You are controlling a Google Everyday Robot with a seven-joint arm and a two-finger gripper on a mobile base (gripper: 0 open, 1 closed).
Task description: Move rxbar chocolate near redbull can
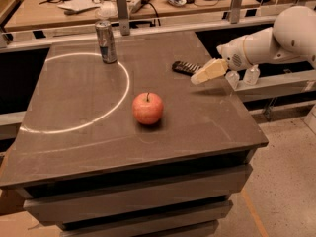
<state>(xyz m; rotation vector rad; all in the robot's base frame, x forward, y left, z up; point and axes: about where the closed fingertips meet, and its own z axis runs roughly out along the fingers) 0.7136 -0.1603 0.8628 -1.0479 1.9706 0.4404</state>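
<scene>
End effector [200, 77]: low over surface [74, 132], tip slanted toward the bar, seemingly for pickup; open or closed, cannot tell.
Rxbar chocolate [186, 67]: flat, ungrasped, just beyond its tip.
Redbull can [106, 42]: upright, well apart, far left.
Apple [148, 108]: near, front-left.

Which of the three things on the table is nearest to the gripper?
The rxbar, a flat dark bar beside the gripper at the table's right; apple and can stand farther away.

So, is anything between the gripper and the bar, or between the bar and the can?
Nothing visible. The gripper hangs right beside the bar, and only tabletop lies between it and the can. The apple sits nearer the front, off that line.
</scene>
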